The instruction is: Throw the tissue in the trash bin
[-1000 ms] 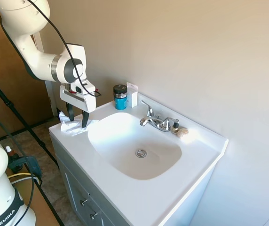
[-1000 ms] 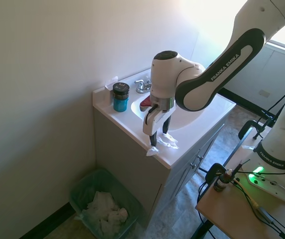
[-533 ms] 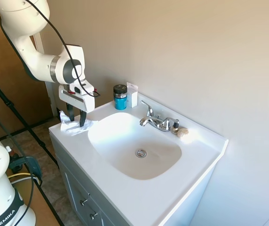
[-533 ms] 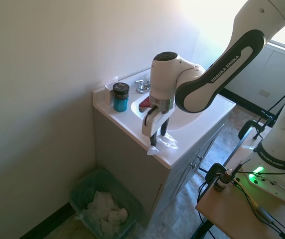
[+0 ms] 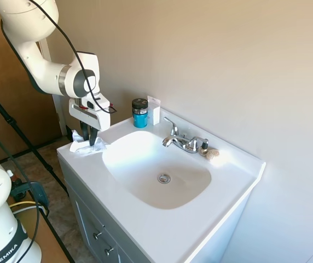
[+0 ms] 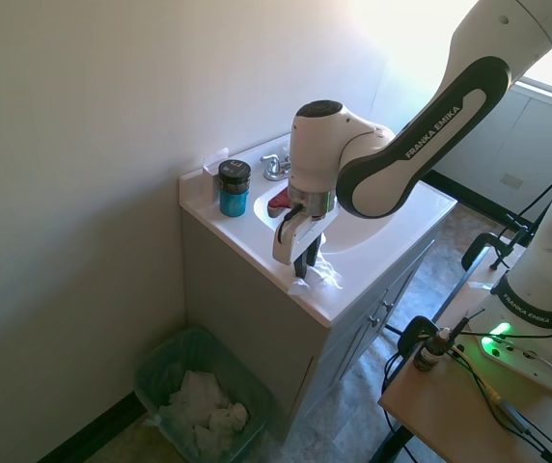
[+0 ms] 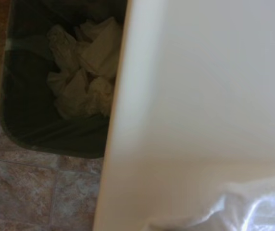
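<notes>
The crumpled white tissue [image 5: 84, 146] [image 6: 322, 274] lies bunched on the near left corner of the white vanity top [image 5: 227, 164], close to its edge. My gripper [image 5: 88, 139] [image 6: 302, 267] points straight down into it, fingers half closed over the tissue's folds. In the wrist view the tissue [image 7: 238, 207] shows as a pale blur. The green trash bin [image 6: 199, 395] [image 7: 56, 82] stands on the tiled floor beside the cabinet, below the counter's edge, with several crumpled papers inside.
A blue jar with a black lid [image 5: 140, 113] [image 6: 234, 188] and a small white upright card [image 5: 154, 111] stand at the back of the counter by the wall. The sink basin [image 5: 145, 159] and chrome faucet [image 5: 184, 141] lie to the gripper's right.
The fingers, spread over the tissue a second ago, have come halfway together over it. The tissue has bunched up between them. The arm has barely shifted.
</notes>
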`<act>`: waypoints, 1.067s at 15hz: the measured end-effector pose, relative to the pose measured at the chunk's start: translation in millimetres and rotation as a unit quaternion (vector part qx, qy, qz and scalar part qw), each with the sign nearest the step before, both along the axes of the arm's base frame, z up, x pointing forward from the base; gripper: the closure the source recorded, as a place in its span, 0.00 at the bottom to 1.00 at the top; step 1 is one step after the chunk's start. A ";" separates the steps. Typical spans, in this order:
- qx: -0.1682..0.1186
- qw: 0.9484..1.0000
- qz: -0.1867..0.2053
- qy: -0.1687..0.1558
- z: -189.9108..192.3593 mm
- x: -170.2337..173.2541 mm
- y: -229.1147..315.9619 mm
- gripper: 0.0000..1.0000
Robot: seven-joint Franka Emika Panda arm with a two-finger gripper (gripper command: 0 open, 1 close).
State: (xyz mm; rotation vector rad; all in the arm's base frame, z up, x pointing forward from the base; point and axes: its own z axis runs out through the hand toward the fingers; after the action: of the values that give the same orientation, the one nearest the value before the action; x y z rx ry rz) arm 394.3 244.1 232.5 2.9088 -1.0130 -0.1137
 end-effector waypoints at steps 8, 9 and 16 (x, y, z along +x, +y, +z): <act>0.010 1.000 -0.007 -0.011 10.9 9.2 -6.7 1.00; 0.011 1.000 -0.004 -0.019 21.9 10.9 -1.0 1.00; -0.011 0.997 0.030 -0.074 98.1 26.0 101.7 1.00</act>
State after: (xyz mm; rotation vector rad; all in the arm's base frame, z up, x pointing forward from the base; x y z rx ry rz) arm 420.3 345.7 330.6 2.9607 -0.9394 0.1164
